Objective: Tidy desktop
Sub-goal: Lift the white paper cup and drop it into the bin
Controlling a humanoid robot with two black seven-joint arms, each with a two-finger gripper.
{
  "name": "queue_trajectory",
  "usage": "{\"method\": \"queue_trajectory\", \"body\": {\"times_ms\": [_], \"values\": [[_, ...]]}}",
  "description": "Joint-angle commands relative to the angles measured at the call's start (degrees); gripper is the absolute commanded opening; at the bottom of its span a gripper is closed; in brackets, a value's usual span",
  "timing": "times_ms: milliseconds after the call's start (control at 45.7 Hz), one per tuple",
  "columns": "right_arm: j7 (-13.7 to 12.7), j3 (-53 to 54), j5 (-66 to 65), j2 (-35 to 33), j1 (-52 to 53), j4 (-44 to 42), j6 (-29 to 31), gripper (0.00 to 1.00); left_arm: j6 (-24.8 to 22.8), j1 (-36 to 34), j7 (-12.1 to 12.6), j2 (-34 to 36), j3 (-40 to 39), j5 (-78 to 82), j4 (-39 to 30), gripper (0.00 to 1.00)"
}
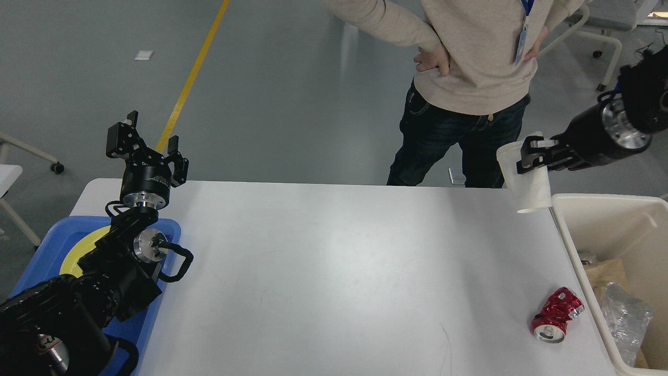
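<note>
We are gripping a white paper cup (524, 180) in our right tool (529, 155), left tool (148, 141) released; it may miss the cream plastic bin (569, 230) and drop onto the white bench (334, 271).

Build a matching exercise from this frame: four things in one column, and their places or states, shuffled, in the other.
Things:
1. paper cup
2. crushed red can
3. yellow plate
4. left hand

Places or states:
A. in the blue tray
B. lying on the desktop near the cream bin
C. open, holding nothing
D. gripped by the right hand

Pairs: 1-D, 2-B, 3-A, 4-C
</note>
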Motion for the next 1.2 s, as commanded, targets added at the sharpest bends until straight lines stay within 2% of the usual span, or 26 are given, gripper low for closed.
{"method": "queue_trajectory", "body": {"times_ms": [0, 109, 197, 372, 438, 525, 832, 854, 876, 941, 963, 985, 1073, 1160, 1182], "values": [[0.0, 0.6, 0.6, -2.2, 1.9, -0.7, 1.0, 0.0, 0.0, 0.0, 0.0, 0.1, 0.0, 0.0, 0.0, 0.96], [-0.1, -0.5, 0.9, -2.1, -0.4, -5.2, -0.5, 0.0, 0.0, 0.0, 0.0, 0.0, 0.0, 0.0, 0.0, 0.96], [-0.1, 0.0, 1.3, -2.0, -7.9, -12.2, -4.0, 0.0, 0.0, 0.0, 0.0, 0.0, 0.0, 0.0, 0.0, 0.96], [0.0, 0.8, 1.4, -1.3, -24.8, -26.8, -18.0, 0.0, 0.0, 0.0, 0.0, 0.1, 0.0, 0.0, 0.0, 0.96], [0.1, 1.8, 2.4, -1.1, -30.9, -30.3, -24.3, 0.0, 0.0, 0.0, 0.0, 0.0, 0.0, 0.0, 0.0, 0.96], [0.1, 2.6, 4.5, -0.3, -38.3, -33.8, -29.0, 0.0, 0.0, 0.0, 0.0, 0.0, 0.0, 0.0, 0.0, 0.96], [0.1, 2.9, 11.1, 7.3, -57.2, -49.6, -30.9, 0.0, 0.0, 0.0, 0.0, 0.0, 0.0, 0.0, 0.0, 0.96], [0.1, 2.8, 11.3, 8.0, -58.5, -50.9, -30.9, 0.07, 0.0, 0.0, 0.0, 0.0, 0.0, 0.0, 0.0, 0.96], [0.1, 2.8, 11.3, 8.6, -59.6, -52.1, -30.9, 0.18, 0.0, -0.1, 0.0, 0.0, 0.0, 0.0, 0.0, 0.96], [0.1, 2.7, 11.3, 10.1, -62.3, -55.1, -30.9, 0.64, 0.0, 0.0, 0.0, 0.0, 0.0, 0.0, 0.0, 0.96], [0.1, 2.7, 11.3, 10.4, -62.9, -56.0, -31.0, 0.76, 0.0, -0.1, 0.0, 0.0, 0.0, 0.0, 0.0, 0.96], [0.2, 2.7, 11.3, 10.6, -63.1, -56.6, -31.0, 0.83, 0.0, 0.0, 0.0, 0.0, 0.0, 0.0, 0.0, 0.96], [0.1, 2.7, 11.4, 10.8, -63.7, -57.1, -30.9, 0.86, 0.0, -0.1, 0.0, 0.0, 0.0, 0.0, 0.0, 0.96], [0.1, 2.7, 11.4, 10.7, -64.1, -57.1, -30.9, 0.99, 0.0, -0.1, 0.0, 0.1, 0.0, 0.0, 0.0, 0.96], [0.2, 2.7, 11.4, 10.7, -64.1, -57.1, -30.9, 0.99, 0.0, 0.0, 0.0, 0.0, 0.0, 0.0, 0.0, 0.96]]}}
